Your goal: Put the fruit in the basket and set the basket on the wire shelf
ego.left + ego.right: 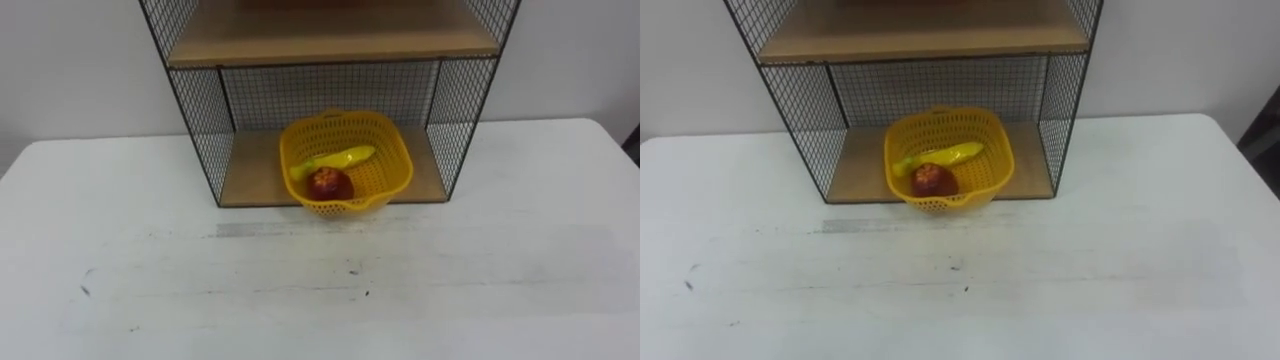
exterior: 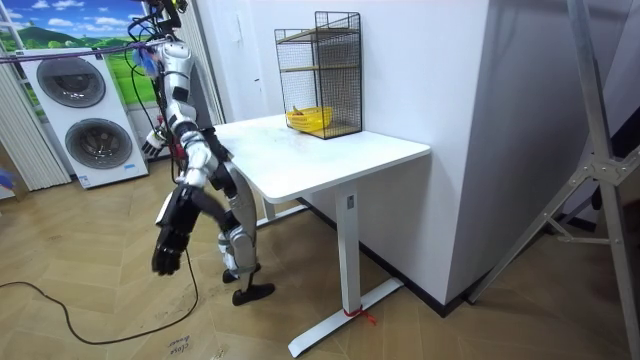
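The yellow mesh basket [image 1: 392,172] stands on the lower board of the black wire shelf [image 1: 200,120], its front rim a little over the board's edge. In it lie a yellow banana [image 1: 342,158] and a red apple [image 1: 329,184]. In the room view the robot stands back from the white table's near-left end, leaning, with both arms down. My right hand [image 2: 168,245] hangs low beside the legs, fingers relaxed and holding nothing. My left hand [image 2: 155,140] is at the far side of the body.
The wire shelf stands at the back of the white table [image 1: 300,290], against the wall, with an upper wooden board [image 1: 330,40]. Two washing machines [image 2: 75,110] are behind the robot. A metal frame [image 2: 600,150] stands at the room view's right.
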Tool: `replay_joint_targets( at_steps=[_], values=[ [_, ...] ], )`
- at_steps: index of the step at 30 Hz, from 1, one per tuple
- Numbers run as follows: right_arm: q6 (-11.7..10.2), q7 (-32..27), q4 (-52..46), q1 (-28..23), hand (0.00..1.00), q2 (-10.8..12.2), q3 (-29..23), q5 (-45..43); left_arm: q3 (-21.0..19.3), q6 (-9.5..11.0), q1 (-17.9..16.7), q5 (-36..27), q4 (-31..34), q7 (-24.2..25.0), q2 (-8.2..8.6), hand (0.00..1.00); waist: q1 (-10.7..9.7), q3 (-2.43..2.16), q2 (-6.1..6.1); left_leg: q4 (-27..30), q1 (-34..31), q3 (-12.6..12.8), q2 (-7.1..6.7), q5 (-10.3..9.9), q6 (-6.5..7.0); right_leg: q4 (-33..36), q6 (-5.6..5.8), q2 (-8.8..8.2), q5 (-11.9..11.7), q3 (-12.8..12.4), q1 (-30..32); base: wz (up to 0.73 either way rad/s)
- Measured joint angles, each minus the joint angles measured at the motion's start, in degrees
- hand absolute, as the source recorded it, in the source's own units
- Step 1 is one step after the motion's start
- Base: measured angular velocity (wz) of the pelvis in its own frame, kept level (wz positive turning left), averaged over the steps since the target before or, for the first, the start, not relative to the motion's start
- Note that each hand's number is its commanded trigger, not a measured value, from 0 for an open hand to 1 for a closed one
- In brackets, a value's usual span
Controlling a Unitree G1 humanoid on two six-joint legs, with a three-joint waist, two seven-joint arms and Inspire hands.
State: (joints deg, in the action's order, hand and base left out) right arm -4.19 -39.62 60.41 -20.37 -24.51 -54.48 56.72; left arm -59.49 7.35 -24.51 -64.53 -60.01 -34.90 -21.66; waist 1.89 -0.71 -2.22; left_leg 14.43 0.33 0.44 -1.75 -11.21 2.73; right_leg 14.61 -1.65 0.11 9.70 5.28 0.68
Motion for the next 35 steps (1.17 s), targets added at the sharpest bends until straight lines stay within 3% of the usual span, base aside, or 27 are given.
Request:
replay_joint_targets(
  at_steps=[3, 5, 9, 11, 12, 14, 15, 17, 20, 24, 30, 35],
  values=[
    [0.0, 4.3, 9.0, 1.2, 0.0, 2.3, 5.4, -1.0, 2.6, 0.0, -0.3, 6.0, -4.0, 4.6, 4.55, 0.0, -0.1, -0.07, 0.04, 0.1, 0.6, 0.0, 0.1, -0.4, 0.31, 0.2, -0.43, 0.05, 0.3, -0.1, -0.5, -0.03],
    [0.1, 8.3, 13.6, 2.2, 0.0, 5.5, 11.9, -2.2, 8.4, -0.8, 0.5, 11.6, -6.5, 8.8, 8.2, 0.0, -0.1, -0.23, 0.57, -0.4, 1.0, 0.8, 0.35, -0.4, 0.2, 0.1, -0.41, -0.04, 0.3, -0.1, -0.7, 0.02],
    [2.4, 13.2, 18.2, 5.3, 0.0, 10.0, 18.9, -9.0, 17.2, -3.9, 2.6, 22.2, -9.2, 15.4, 11.82, 0.0, -0.1, -0.16, 1.1, -0.8, 2.7, 1.2, 0.57, -0.4, 0.07, -0.7, -0.14, 0.06, 0.0, 0.0, -2.6, -0.01],
    [4.7, 17.4, 20.2, 7.8, 0.0, 11.8, 23.4, -12.9, 21.6, -5.3, 4.5, 31.3, -10.6, 20.0, 13.49, 0.0, 0.0, -0.21, 1.69, -2.0, 3.6, 2.2, 0.71, -0.3, -0.06, -1.2, -0.19, 0.07, -0.6, -0.5, -3.1, -0.1],
    [5.4, 18.4, 20.1, 8.2, 0.0, 12.1, 24.6, -14.3, 22.5, -5.8, 5.0, 34.2, -10.8, 20.8, 13.77, 0.0, 0.1, -0.15, 1.82, -2.2, 3.8, 2.7, 0.84, -0.2, -0.17, -1.3, -0.17, 0.09, -0.8, -0.6, -3.2, -0.16],
    [6.8, 21.5, 19.9, 9.4, 0.0, 12.5, 29.7, -18.0, 28.6, -8.1, 6.9, 46.7, -10.7, 23.3, 14.23, 0.0, -0.1, -0.2, 2.06, -2.7, 4.5, 3.3, 1.02, -0.1, -0.26, -2.3, -0.12, 0.16, -1.4, -0.7, -3.9, -0.1],
    [6.8, 22.1, 19.9, 9.8, 0.0, 12.7, 30.9, -19.1, 30.3, -8.5, 7.4, 49.5, -10.5, 23.5, 14.17, 0.0, -0.3, -0.21, 2.24, -2.7, 4.5, 3.3, 1.02, -0.1, -0.26, -2.3, -0.12, 0.1, -1.5, -0.5, -4.0, 0.08],
    [7.7, 24.0, 19.7, 11.4, 0.0, 13.4, 34.8, -22.9, 36.9, -10.7, 9.2, 58.3, -8.0, 24.4, 14.22, 0.0, -2.3, -0.07, 2.95, -2.7, 4.5, 2.7, 0.95, 0.0, -0.43, -3.1, 0.05, 0.06, -1.7, 0.1, -4.8, 0.22],
    [9.4, 27.4, 19.6, 12.7, 0.0, 14.0, 38.6, -27.5, 42.4, -10.6, 11.2, 65.4, -6.1, 26.0, 14.09, 0.0, -3.1, 0.25, 3.67, -2.9, 4.6, 2.7, 1.01, 1.1, -1.05, -3.1, -0.01, 0.17, -1.7, 0.1, -4.6, 0.0],
    [10.8, 30.3, 19.6, 13.0, 0.0, 14.0, 45.0, -36.4, 46.3, -12.8, 10.9, 67.8, -6.0, 26.1, 14.11, 0.0, -2.8, 0.9, 4.37, -3.2, 5.2, 3.4, 1.13, 1.1, -0.93, -2.9, -0.41, 0.45, -1.4, -0.7, -4.7, -0.11],
    [12.4, 31.3, 19.5, 12.6, 0.0, 14.5, 48.4, -47.6, 47.4, -15.3, 9.3, 76.9, -7.0, 26.6, 14.06, 0.0, -2.2, 0.93, 4.21, -3.2, 5.4, 4.1, 1.34, 1.1, -0.87, -2.9, -0.54, 0.6, -1.5, -1.3, -4.6, -0.08],
    [13.9, 33.8, 19.4, 13.1, 0.0, 14.7, 52.0, -54.7, 50.5, -16.6, 9.5, 78.7, -6.9, 26.9, 14.12, 0.0, -1.4, 0.88, 3.77, -3.2, 5.6, 4.2, 1.35, 1.1, -0.87, -2.9, -0.53, 0.75, -1.5, -1.8, -4.7, 0.0]
  ],
)
